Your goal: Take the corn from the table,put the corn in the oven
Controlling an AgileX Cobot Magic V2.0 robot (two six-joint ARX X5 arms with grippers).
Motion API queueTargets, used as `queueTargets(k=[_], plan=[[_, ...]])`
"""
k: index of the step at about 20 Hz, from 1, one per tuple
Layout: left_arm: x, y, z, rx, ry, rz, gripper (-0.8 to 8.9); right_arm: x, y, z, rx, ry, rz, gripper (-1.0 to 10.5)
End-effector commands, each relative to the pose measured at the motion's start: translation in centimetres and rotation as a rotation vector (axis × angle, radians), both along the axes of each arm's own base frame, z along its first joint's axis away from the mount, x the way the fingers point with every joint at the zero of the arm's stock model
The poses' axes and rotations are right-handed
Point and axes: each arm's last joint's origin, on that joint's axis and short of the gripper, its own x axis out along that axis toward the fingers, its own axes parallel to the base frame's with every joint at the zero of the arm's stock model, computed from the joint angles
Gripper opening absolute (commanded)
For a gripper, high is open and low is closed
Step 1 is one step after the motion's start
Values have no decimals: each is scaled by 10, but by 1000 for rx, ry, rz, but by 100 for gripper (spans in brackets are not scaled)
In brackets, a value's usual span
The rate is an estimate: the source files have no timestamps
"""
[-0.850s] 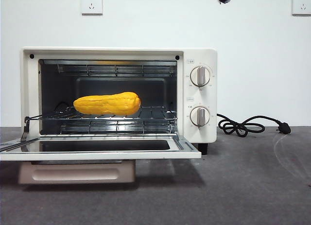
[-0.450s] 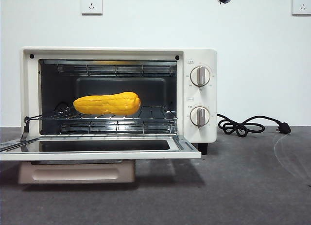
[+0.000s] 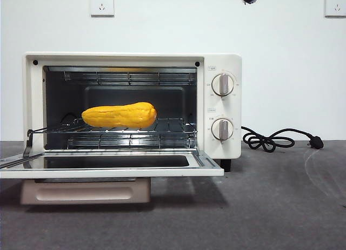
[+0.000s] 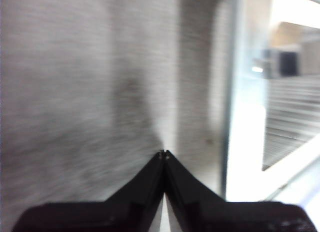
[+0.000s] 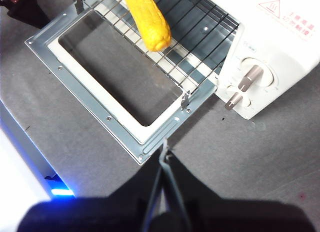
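Table (image 3: 270,207), oven (image 3: 224,66), racked corn (image 3: 119,115): all unchanged.

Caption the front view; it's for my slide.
Corn resting on the rack inside the open oven, both claws withdrawn.

There is one corn cob (image 3: 119,115) and one oven (image 3: 132,112) with two knobs (image 3: 223,84). One black cord (image 3: 275,139) lies on one table (image 3: 270,207). Two wall sockets (image 3: 102,3) and two grippers (image 5: 165,153) show.
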Motion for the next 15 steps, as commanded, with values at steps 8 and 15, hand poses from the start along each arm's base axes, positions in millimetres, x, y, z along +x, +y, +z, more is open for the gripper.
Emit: queueTargets(k=[8, 15], plan=[[-3, 5, 1, -180, -61, -6, -9, 0, 0, 2, 5, -10, 6, -11], [-5, 12, 5, -337, -105, 21, -9, 0, 0, 2, 5, -10, 6, -11]])
